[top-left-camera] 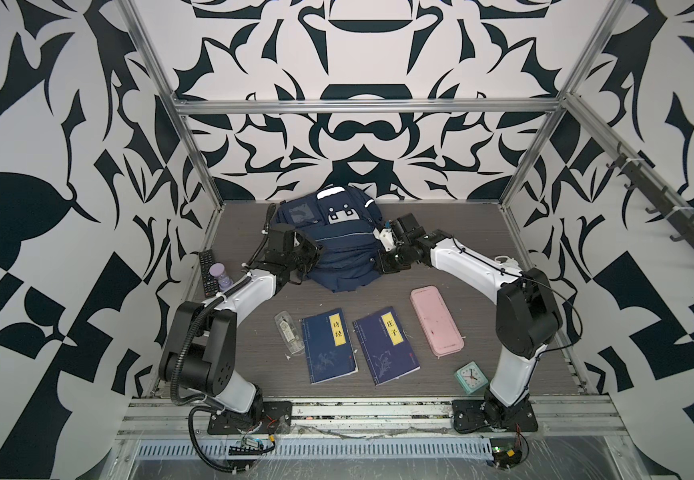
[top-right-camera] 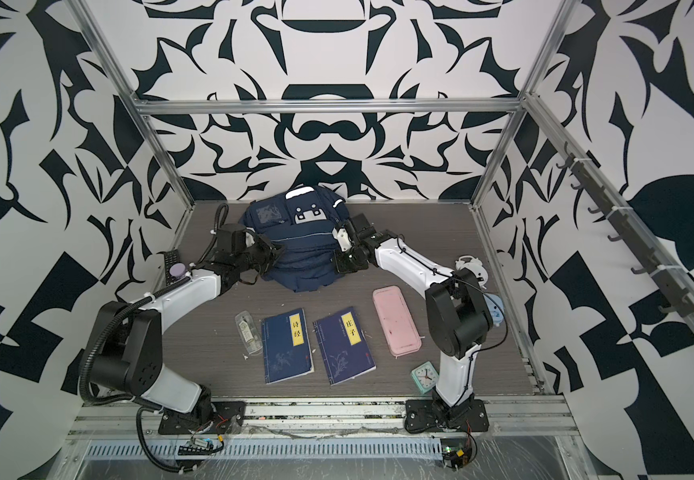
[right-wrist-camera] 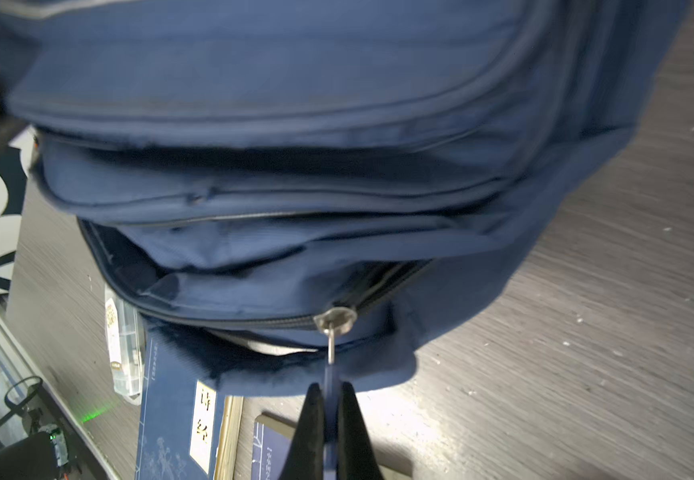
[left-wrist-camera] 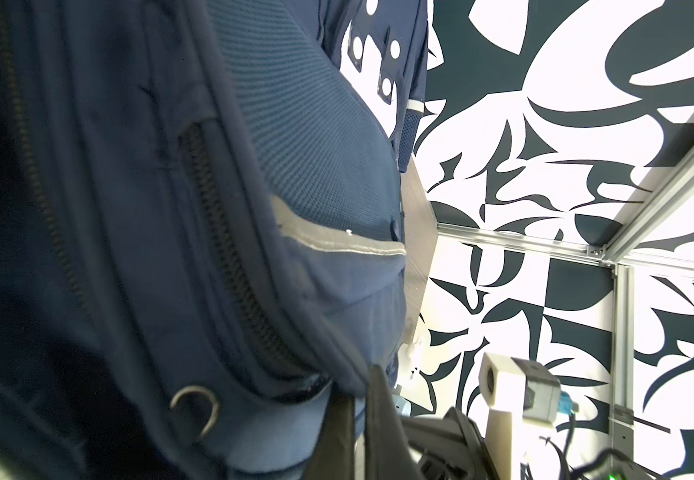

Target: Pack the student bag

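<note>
The student bag point(top-left-camera: 339, 241) point(top-right-camera: 301, 249), a navy backpack with a white patch, lies at the back of the table in both top views. My left gripper point(top-left-camera: 317, 252) point(left-wrist-camera: 358, 395) is at its left side, shut on a fold of the bag's fabric beside a zipper. My right gripper point(top-left-camera: 376, 261) point(right-wrist-camera: 332, 392) is at its right side, shut on the blue zipper pull point(right-wrist-camera: 332, 374), which hangs from the metal slider point(right-wrist-camera: 334, 320). Past the slider the zipper gapes a little, showing dark interior.
In front of the bag lie two blue books point(top-left-camera: 328, 345) point(top-left-camera: 385, 345), a pink pencil case point(top-left-camera: 437, 326) and a clear plastic box point(top-left-camera: 289, 332). A mint clock point(top-left-camera: 471, 376) stands by the right arm's base. At the left edge are a remote point(top-left-camera: 207, 272) and a purple hourglass point(top-left-camera: 222, 276).
</note>
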{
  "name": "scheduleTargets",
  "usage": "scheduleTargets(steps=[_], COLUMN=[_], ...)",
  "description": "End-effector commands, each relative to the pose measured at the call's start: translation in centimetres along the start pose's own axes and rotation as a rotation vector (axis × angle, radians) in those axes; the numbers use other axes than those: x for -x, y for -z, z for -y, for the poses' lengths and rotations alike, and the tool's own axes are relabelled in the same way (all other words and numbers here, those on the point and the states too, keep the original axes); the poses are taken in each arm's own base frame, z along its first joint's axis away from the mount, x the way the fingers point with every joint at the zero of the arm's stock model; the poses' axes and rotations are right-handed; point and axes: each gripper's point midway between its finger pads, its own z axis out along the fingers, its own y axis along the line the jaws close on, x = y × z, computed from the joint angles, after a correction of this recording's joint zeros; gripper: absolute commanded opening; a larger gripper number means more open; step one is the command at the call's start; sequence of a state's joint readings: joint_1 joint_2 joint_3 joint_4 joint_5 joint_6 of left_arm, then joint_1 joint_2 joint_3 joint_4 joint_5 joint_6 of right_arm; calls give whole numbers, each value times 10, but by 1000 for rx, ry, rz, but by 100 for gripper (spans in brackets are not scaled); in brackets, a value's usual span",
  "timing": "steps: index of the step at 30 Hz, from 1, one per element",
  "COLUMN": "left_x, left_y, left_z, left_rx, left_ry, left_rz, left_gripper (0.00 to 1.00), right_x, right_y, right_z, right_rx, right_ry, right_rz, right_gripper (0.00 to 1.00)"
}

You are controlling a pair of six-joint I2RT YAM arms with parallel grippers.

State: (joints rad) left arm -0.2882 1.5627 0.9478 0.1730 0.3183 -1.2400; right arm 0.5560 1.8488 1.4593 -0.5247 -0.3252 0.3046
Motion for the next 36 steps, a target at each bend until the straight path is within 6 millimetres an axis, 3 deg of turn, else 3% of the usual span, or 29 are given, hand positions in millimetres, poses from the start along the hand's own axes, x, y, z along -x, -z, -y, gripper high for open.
scheduleTargets(steps=[1, 6, 16, 21, 25, 27, 29, 31, 33, 36], left_x=[7, 9, 2, 1, 1, 1, 1, 3, 5, 14], left_y=[-4, -9, -17, -18, -17, -16, -14, -11, -6, -1], left_z=[37, 45, 43, 43, 41, 39, 37, 33, 32, 26], left_rx=[-103, -115, -107, -106, -79, -49, -29, -3, 15, 51], left_ry=[-29, -29, -27, -33, -63, -91, -117, -140, -170, -206], left_rz=[19, 18, 5, 0, -18, -30, -43, -62, -72, -63], left_gripper=[0, 1, 1, 3, 13, 27, 53, 71, 77, 77], right_x=[1, -7, 7, 8, 7, 6, 6, 8, 9, 8], right_y=[3, -8, -31, -45, -37, -30, -21, -11, 0, 16], right_z=[-34, -57, -114, -121, -107, -96, -82, -68, -53, -29], right_rx=[29, 54, 173, 193, 148, 133, 115, 96, 68, 21], right_ry=[81, 116, 143, 126, 130, 116, 97, 83, 71, 58], right_rz=[-2, -26, -17, -26, -7, 2, 13, 30, 40, 46], right_gripper=[0, 0, 0, 0, 0, 0, 0, 0, 0, 0])
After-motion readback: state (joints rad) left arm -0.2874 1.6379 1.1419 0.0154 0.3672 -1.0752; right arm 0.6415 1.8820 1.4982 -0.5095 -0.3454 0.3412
